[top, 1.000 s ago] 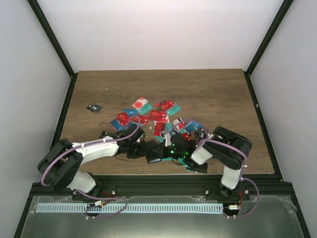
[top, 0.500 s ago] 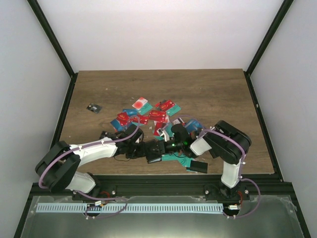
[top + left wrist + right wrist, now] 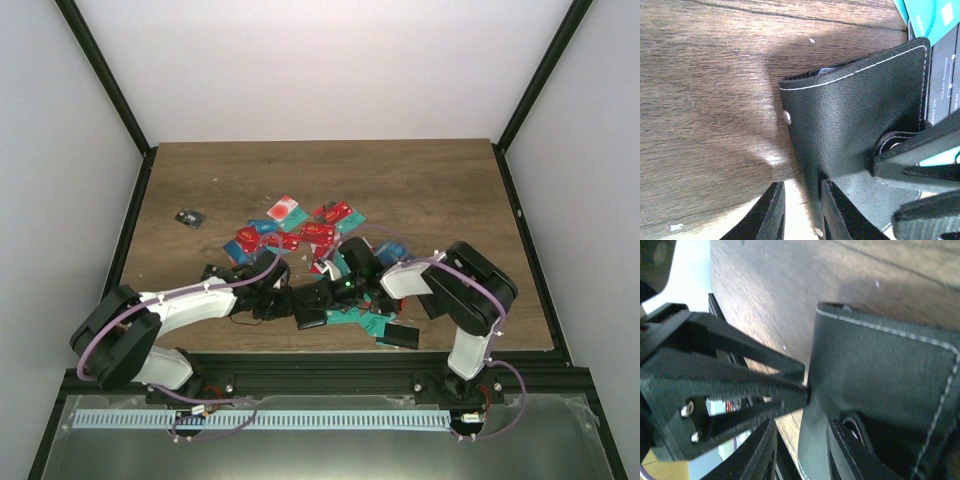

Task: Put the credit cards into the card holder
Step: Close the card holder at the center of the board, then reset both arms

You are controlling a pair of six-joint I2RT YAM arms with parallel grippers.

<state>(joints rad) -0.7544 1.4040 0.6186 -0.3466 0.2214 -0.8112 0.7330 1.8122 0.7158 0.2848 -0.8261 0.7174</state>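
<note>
So far no card shows inside: the right claw (image 3: 802,432) is part open over the card holder (image 3: 855,110) near the front of the surface (image 3: 420,180), the left claw (image 3: 801,187) is part shut on its edge, and the credit cards (image 3: 310,235) lie scattered just behind.

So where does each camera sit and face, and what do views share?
Top external: above and behind the bases, looking down on the table; left arm and right arm meet by the credit cards.
Left wrist: on the left arm, looking along the left claw, shut on the card holder.
Right wrist: on the right arm, looking along the right claw, part open over the card holder.
Shared: both wrist views show the card holder and the opposite claw.
</note>
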